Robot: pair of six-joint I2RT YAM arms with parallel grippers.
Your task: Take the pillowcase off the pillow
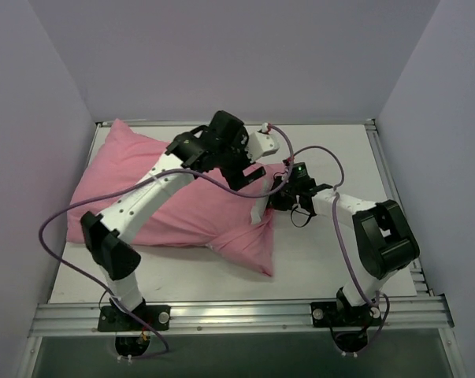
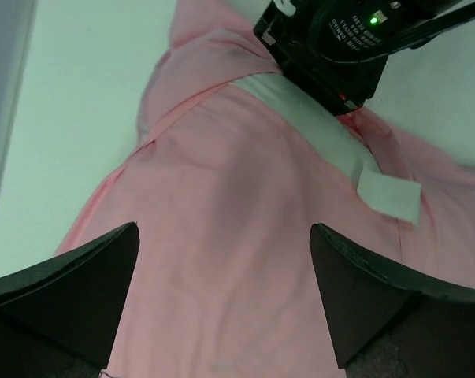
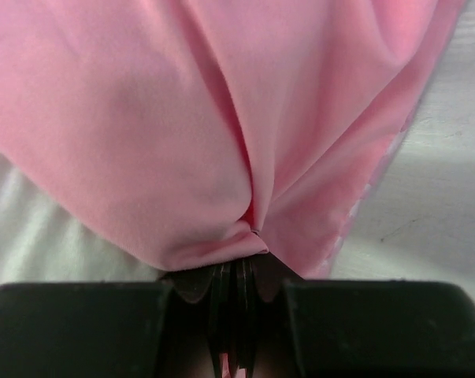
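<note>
Top external view: pillowcase (image 1: 142,189) lies left-centre on table (image 1: 339,157), looking mostly full. Pillow (image 2: 316,130): only a white strip bared at the mouth; removal judged barely begun. Right gripper (image 3: 237,272): clamped on a pink fold. Left gripper (image 2: 223,232): spread wide, empty, above the fabric.

Your top view looks down from above and behind both arm bases and takes in the whole tabletop (image 1: 182,276). Your left wrist view looks down between the fingers (image 2: 72,291) of the left tool (image 2: 223,232) at the pillowcase (image 2: 221,157) from close by, and it also shows the right tool (image 2: 346,98). Your right wrist view sits almost against the same pink cloth.
</note>
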